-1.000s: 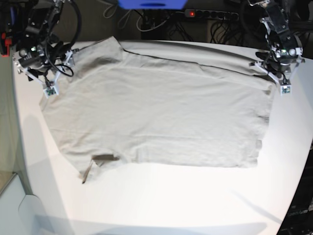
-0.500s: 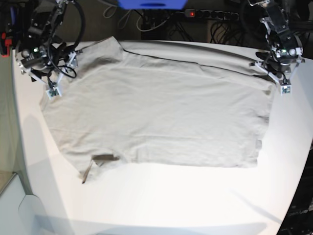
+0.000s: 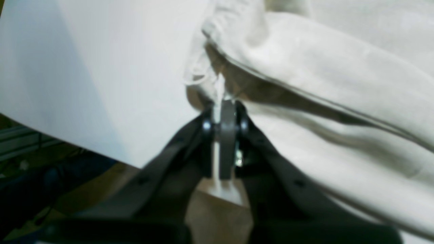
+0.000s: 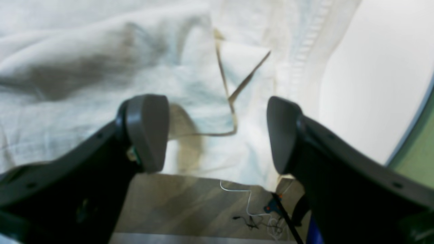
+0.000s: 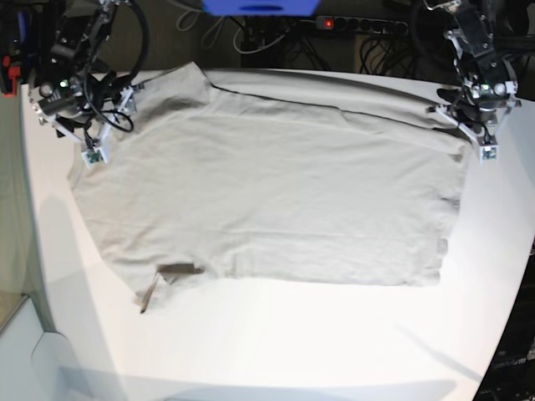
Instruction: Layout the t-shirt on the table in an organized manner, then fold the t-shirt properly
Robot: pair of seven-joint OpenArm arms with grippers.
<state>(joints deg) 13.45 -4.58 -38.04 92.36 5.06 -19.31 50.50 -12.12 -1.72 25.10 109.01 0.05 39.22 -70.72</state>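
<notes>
The light beige-grey t-shirt (image 5: 267, 192) lies spread across the white table (image 5: 292, 334), with a fold along its far edge and a small dark turned-over bit (image 5: 175, 269) at its near left. My left gripper (image 5: 479, 138) is at the shirt's far right corner. In the left wrist view this gripper (image 3: 223, 112) is shut on the t-shirt (image 3: 322, 67), pinching its hem. My right gripper (image 5: 90, 144) hovers at the shirt's far left edge. Its fingers (image 4: 149, 132) stand wide open over the cloth (image 4: 84, 67), holding nothing.
A power strip (image 5: 359, 25) with a red light, cables and a blue object (image 5: 259, 7) sit behind the table. The table's curved edge (image 4: 407, 128) runs close beside the right gripper. Bare white tabletop (image 3: 84, 67) lies beside the left gripper.
The right arm has shifted slightly to the right, in over the shirt's left edge, still open. The left arm and the shirt have not moved.
</notes>
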